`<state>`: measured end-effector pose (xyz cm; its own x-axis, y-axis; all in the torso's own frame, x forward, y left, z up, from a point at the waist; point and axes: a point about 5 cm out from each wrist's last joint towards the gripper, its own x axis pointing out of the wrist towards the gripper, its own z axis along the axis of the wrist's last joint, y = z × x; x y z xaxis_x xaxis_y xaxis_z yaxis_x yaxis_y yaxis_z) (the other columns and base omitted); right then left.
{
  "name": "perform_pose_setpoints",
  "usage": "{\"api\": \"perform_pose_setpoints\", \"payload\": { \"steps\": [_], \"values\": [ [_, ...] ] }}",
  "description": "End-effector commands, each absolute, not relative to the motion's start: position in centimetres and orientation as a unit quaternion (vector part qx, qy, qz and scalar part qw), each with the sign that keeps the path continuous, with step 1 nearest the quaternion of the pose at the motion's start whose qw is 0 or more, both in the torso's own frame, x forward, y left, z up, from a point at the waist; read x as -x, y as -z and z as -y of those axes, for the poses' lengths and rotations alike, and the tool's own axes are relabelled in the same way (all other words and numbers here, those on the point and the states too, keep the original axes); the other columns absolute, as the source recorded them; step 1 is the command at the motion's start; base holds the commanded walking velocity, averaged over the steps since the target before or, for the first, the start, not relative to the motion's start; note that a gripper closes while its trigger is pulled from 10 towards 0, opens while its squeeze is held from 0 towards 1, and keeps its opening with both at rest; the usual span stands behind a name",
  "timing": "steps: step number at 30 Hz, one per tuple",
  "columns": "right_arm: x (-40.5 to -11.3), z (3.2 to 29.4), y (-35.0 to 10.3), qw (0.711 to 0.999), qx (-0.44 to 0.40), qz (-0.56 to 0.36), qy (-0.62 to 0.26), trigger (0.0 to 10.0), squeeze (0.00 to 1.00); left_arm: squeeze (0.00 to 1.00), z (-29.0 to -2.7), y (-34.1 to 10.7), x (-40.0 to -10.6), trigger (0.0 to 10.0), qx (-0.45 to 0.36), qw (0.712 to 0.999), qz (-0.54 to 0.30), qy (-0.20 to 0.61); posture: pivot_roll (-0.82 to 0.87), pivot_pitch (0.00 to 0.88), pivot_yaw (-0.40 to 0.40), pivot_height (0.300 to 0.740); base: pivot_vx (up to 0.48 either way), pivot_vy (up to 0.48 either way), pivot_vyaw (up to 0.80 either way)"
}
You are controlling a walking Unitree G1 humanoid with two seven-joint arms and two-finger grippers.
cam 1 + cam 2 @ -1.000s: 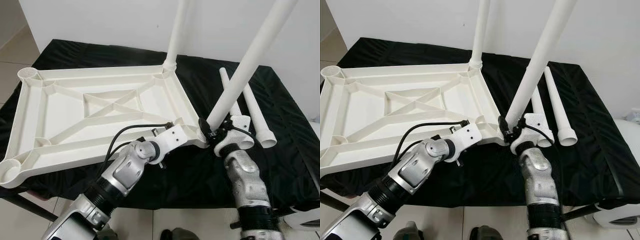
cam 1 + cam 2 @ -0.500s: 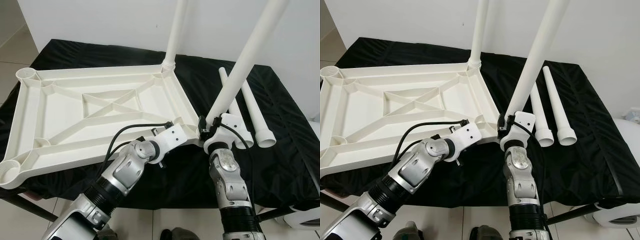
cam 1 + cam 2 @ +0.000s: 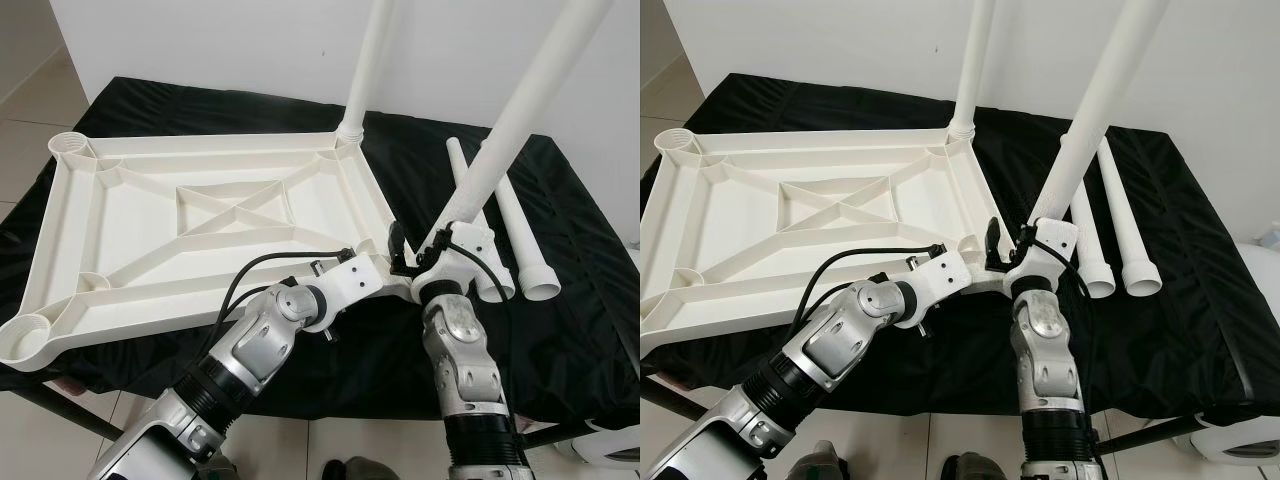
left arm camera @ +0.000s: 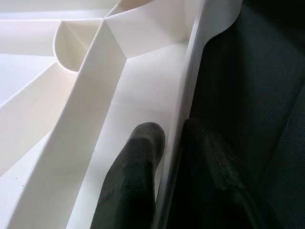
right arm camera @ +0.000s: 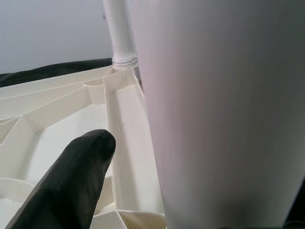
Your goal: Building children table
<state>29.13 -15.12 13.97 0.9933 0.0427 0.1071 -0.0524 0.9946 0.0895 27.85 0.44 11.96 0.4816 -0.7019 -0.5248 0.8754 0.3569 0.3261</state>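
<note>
Two grippers: left (image 4: pixel 164 143) clamps tabletop rim (image 4: pixel 183 109), right (image 3: pixel 420 255) is open around leg (image 3: pixel 500 140).

No readable text, label, brand, number or sign anywhere on the things in view.

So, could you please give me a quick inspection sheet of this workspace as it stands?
Surface: black cloth over a table.
Job's things: white tabletop upside down; one leg upright in the far right corner socket; second leg tilted at the near right corner; two loose legs on the cloth to the right.
Clutter: nothing seen.
Grippers: left gripper pinches the tabletop's near rim; right gripper is at the base of the tilted leg, one black finger apart from it.
Cables: black cable looping along the left arm.
Surroundings: white wall, tiled floor.
</note>
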Motion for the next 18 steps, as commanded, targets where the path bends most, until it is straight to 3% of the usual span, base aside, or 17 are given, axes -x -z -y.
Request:
{"api": "perform_pose_setpoints", "payload": {
  "steps": [1,2,9,18],
  "values": [
    [-29.0,15.3,-13.7,0.995,-0.055,0.052,-0.067,10.0,1.00,0.00,1.1,-11.7,-26.6,10.0,-0.278,0.780,-0.147,0.541,0.02,0.009,-0.088,0.740,0.000,0.000,0.00],
    [-29.0,15.6,-13.4,0.993,-0.056,0.043,-0.091,10.0,0.00,0.00,1.1,-11.7,-26.6,10.0,-0.279,0.780,-0.147,0.541,0.02,0.010,-0.085,0.740,0.000,0.000,0.00],
    [-29.0,16.6,-12.9,0.980,-0.034,0.032,-0.191,10.0,0.00,0.00,1.2,-11.7,-26.5,10.0,-0.279,0.778,-0.147,0.543,0.02,0.009,-0.082,0.740,0.000,0.000,0.00],
    [-29.6,20.5,-13.0,0.957,0.016,0.013,-0.291,10.0,0.00,0.00,1.1,-11.8,-26.6,10.0,-0.280,0.779,-0.147,0.542,0.02,0.010,-0.081,0.740,0.000,0.000,0.00]
  ]
}}
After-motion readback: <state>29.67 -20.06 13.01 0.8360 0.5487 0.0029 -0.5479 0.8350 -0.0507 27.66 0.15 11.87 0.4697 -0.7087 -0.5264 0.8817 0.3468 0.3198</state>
